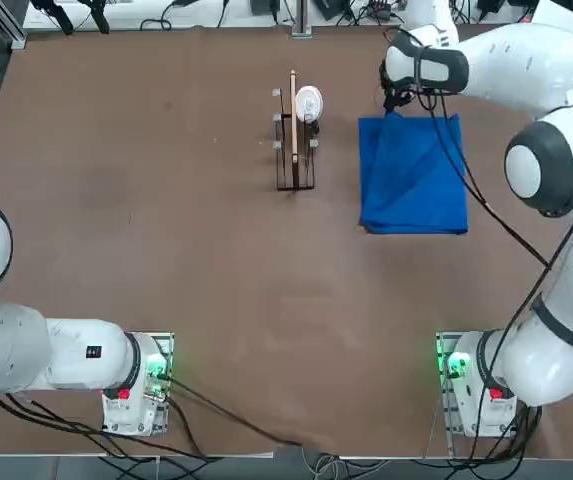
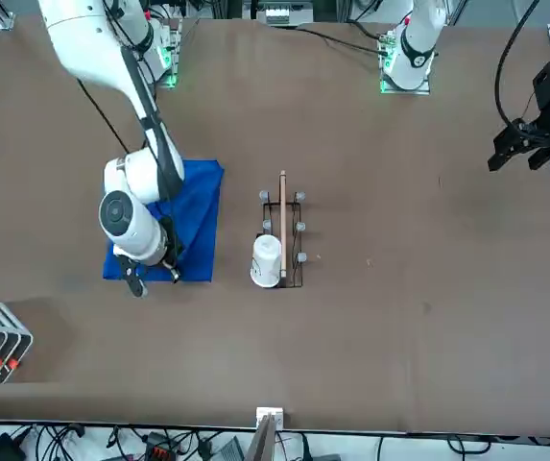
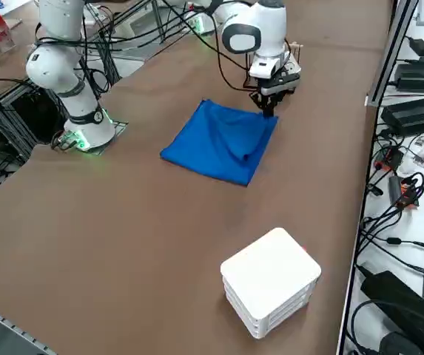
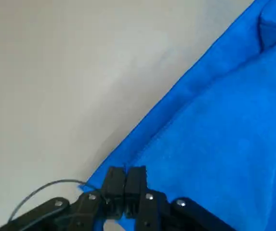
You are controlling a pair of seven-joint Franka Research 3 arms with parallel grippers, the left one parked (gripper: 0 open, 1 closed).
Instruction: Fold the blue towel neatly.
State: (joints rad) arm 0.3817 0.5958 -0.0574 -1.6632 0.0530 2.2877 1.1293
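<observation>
At the far edge, the right gripper's (image 4: 125, 169) fingers were closed together, any pinch of cloth unconfirmed; the blue towel (image 1: 414, 190) extended from them toward the robot's base.

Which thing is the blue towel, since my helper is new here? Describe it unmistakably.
On the brown table, look beneath the robot's right gripper, at the cloth's edge. There lies the towel, bright blue, folded roughly square. Unlike the nearby wire rack, it is flat, soft fabric.
</observation>
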